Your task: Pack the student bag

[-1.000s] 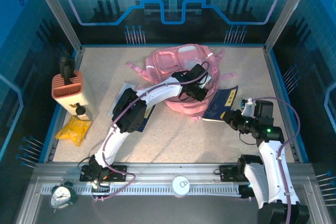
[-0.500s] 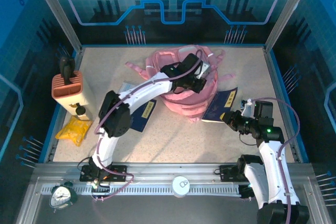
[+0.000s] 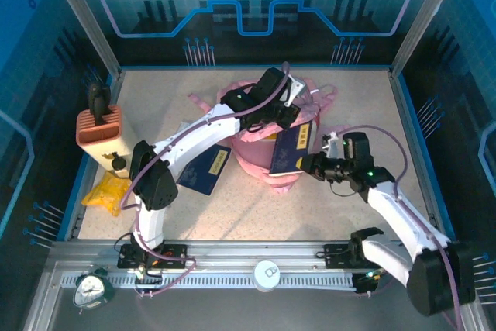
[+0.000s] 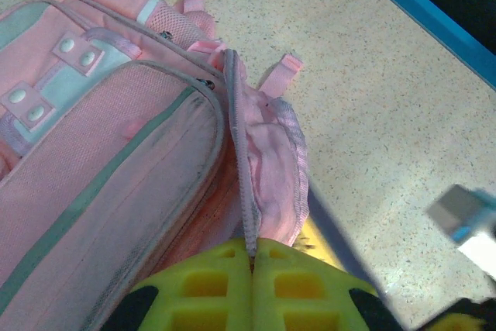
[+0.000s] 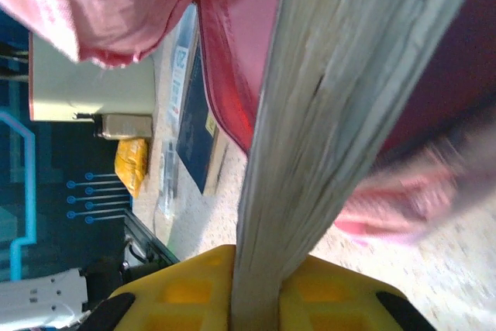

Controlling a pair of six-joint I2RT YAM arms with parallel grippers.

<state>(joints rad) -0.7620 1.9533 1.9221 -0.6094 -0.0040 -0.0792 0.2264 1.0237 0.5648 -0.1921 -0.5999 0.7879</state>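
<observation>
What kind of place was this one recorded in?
Probably a purpose-built robot test cell, not a classroom: metal frame posts, printed blue backdrop panels, and a speckled table with a mounting rail at its near edge.

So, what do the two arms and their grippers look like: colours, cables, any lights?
The left arm and the right arm both have white shells with black joints. A purple cable loops loosely along each. The right arm has a small green light near its wrist. The left gripper and the right gripper have yellow-green plastic fingers with square recessed pockets.
</observation>
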